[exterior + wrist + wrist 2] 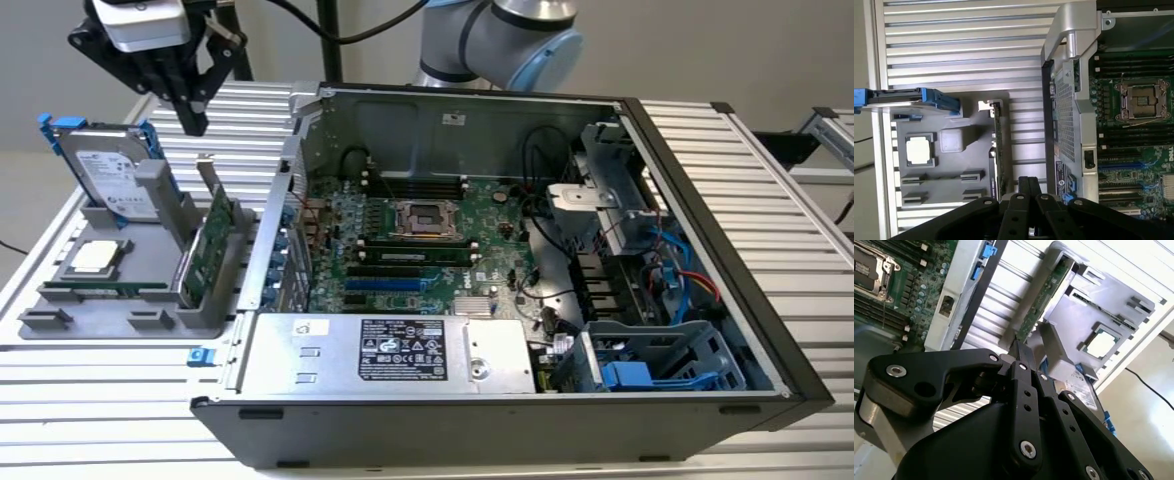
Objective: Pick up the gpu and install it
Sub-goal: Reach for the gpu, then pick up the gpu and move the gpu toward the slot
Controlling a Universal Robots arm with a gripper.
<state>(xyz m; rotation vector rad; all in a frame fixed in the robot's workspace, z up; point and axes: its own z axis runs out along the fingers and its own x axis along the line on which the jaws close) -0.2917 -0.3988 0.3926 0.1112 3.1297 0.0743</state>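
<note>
– gpu (200, 262) first: where is it?
– Upright on its edge in a slot of the grey holder (80, 295), at the exterior view's left, outside the computer case (694, 190). In both wrist views it shows as a thin green edge (996, 145) (1041, 300).
– And the gripper (196, 125)?
– It hangs above the holder near the card's bracket end, fingers (1024, 187) pressed together, holding nothing and not touching the card.
– What crowds it?
– A hard drive (114, 170) stands in the same holder just beside the card, and a processor chip (96, 258) lies flat nearby. The case's rear wall (287, 200) rises close on the other side, between card and motherboard (414, 240).
</note>
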